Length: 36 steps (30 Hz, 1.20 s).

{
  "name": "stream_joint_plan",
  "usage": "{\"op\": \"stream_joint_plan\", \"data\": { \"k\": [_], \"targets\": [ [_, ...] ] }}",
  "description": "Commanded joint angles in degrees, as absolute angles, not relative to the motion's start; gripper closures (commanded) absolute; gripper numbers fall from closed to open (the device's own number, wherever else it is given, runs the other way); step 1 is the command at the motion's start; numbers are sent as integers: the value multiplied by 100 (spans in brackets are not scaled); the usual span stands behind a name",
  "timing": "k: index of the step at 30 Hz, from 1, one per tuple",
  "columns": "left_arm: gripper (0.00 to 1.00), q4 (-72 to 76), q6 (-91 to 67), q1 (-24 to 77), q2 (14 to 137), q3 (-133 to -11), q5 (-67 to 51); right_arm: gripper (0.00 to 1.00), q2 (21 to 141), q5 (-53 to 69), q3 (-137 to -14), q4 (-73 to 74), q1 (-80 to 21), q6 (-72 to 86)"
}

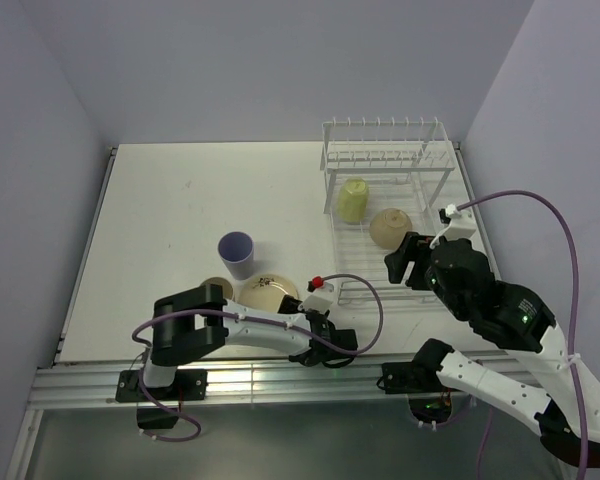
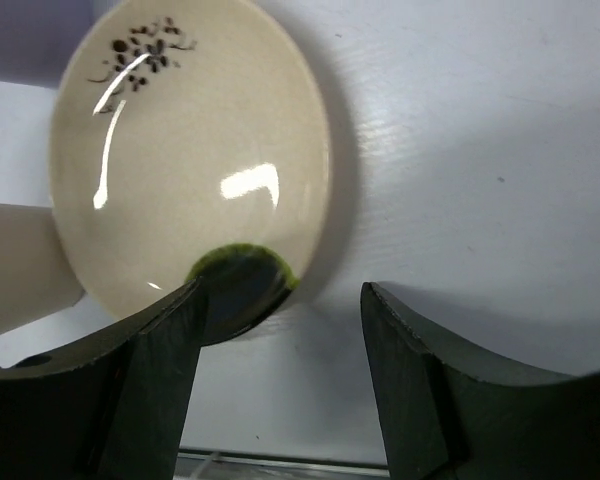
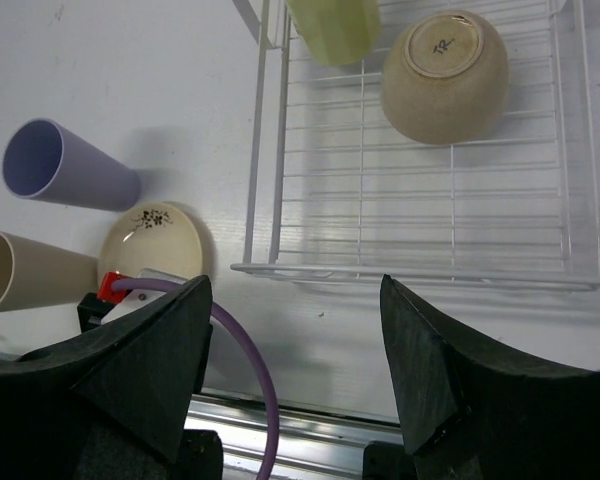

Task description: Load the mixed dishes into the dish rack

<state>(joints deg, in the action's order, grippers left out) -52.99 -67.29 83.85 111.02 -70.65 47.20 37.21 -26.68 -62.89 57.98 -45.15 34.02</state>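
- Dish rack (image 1: 370,268) sits in the far right corner of the bench (image 1: 180,200), with its row of upright prongs along its far end.
- Two pieces are in it. The pale yellow-green mug (image 1: 353,200) is near the rack's left side. The small bowl (image 1: 391,227) is mouth down just right of it, foot ring up. They are close, and I cannot tell if they touch.
- Three pieces are out on the bench, left of the rack and toward the near edge.
- The lavender tumbler (image 1: 236,255) stands upright, mouth up.
- The cream plate (image 1: 268,293) with its dark floral mark lies just nearer than the lavender tumbler.
- The tan tumbler (image 1: 217,290) is right beside the plate's left side, partly behind my left arm.
- Left gripper (image 2: 280,300) is low at the near edge, just right of the plate, claw apart with nothing between the fingers.
- In the left wrist view its left finger (image 2: 160,360) overlaps the plate's near rim. I cannot confirm contact.
- Right gripper (image 3: 295,290) hangs over the rack's near edge, claw apart and holding nothing, apart from the bowl.
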Motion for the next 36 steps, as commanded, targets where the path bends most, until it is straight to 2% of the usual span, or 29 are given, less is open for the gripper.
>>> {"op": "stream_joint_plan", "data": {
  "k": [1, 9, 14, 21, 23, 24, 27, 28, 31, 36],
  "targets": [
    [30, -6141, -7258, 8402, 11452, -7154, 5159, 24, 3612, -2610, -6232, 5792, -4553, 3366],
    [28, -6205, -7225, 8306, 11838, -7286, 5317, 24, 3454, -2514, -6170, 5757, -4553, 3357],
    [35, -5854, -6952, 8174, 11883, -7102, 5247, 24, 3322, -2522, -6275, 5888, -4553, 3419],
    [58, -5186, -6513, 8060, 11707, -6750, 5133, 24, 3252, -2505, -6486, 6126, -4553, 3577],
    [68, -4958, -6364, 8033, 11646, -6654, 5107, 25, 3278, -2461, -6530, 6135, -4553, 3612],
    [77, -4887, -6294, 8025, 11628, -6636, 5063, 24, 3331, -2452, -6600, 6170, -4553, 3621],
    [94, -4694, -6162, 8016, 11549, -6601, 5010, 25, 3497, -2461, -6758, 6144, -4553, 3586],
    [98, -4711, -6144, 8024, 11523, -6627, 4992, 25, 3550, -2461, -6794, 6117, -4553, 3525],
    [100, -4939, -6065, 8042, 11374, -6855, 4957, 24, 3849, -2391, -6925, 6021, -4553, 3376],
    [100, -5246, -5732, 8103, 10417, -7329, 4536, 24, 4323, -1856, -7311, 5845, -4544, 3217]
  ]
}}
